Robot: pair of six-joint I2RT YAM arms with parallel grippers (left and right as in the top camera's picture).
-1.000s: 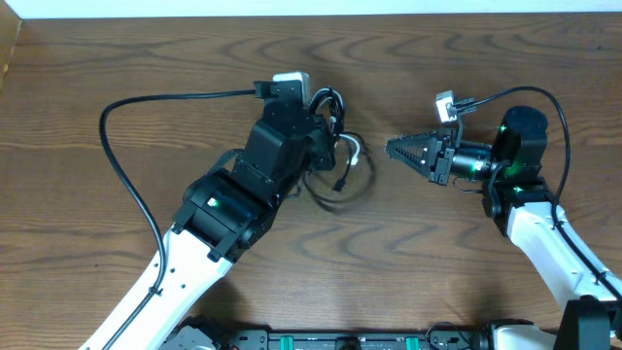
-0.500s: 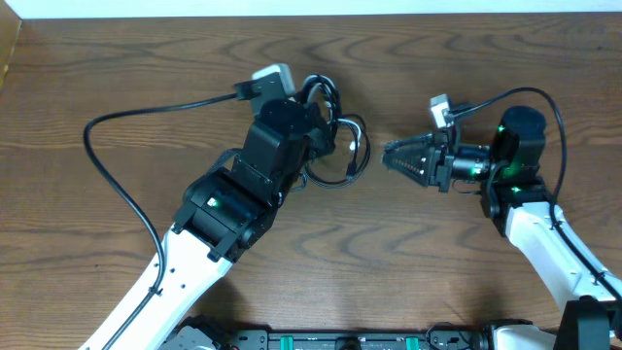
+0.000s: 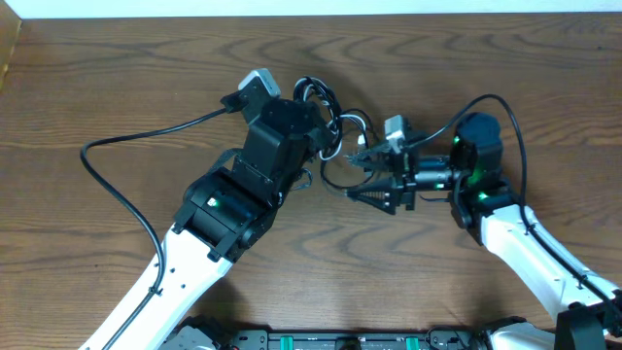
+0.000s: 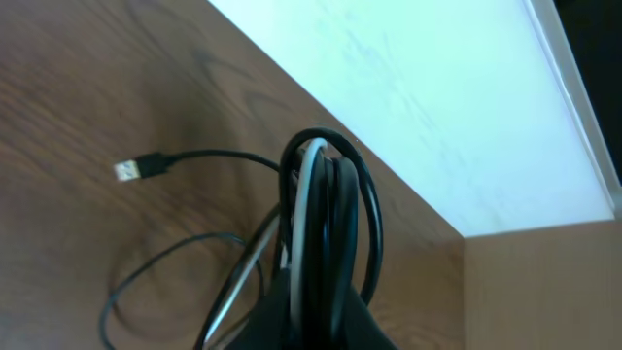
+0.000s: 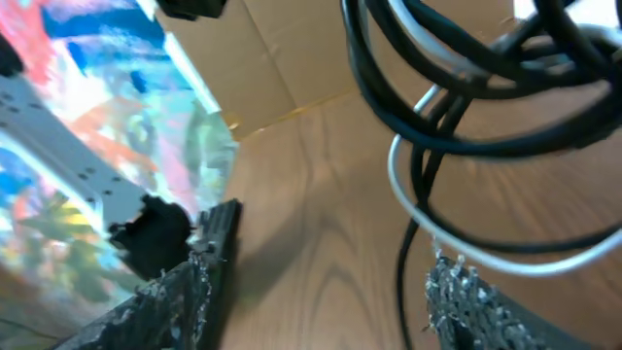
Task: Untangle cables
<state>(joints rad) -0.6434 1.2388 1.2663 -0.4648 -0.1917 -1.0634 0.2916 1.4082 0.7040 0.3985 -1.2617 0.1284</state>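
The cables (image 4: pixel 326 209) are gathered into one tight coil, black loops with a white cord (image 4: pixel 304 224) running through them, and the coil is raised off the surface (image 3: pixel 117 68) a little above the middle of the overhead view. A few strands hang free beneath it. One ends in a USB plug (image 4: pixel 131 171) hanging above the wood, and a slack loop hangs next to it.

Your left gripper (image 4: pixel 313 306) has its jaws clamped on the coil where the loops stack together. That looks deliberate: pinching the stack keeps the bundle as one anchor and lets the loose loops droop and spread, so single strands show apart from the mass.

Your right gripper (image 3: pixel 358 175) comes in from the right side, jaws wide apart and holding nothing. In its wrist view the black loops and the white cord hang just in front of and above the fingers (image 5: pixel 190 297), with a black strand hanging lowest, between the two tips. Spread jaws here read as a set-up to take one strand, not the whole bunch.

You appear to be early in the task, since the coil is not yet separated. The next move calls for closing on one cord only, probably the white one, then drawing it away from the anchor. The risk is catching a black loop with it and tightening the knot.
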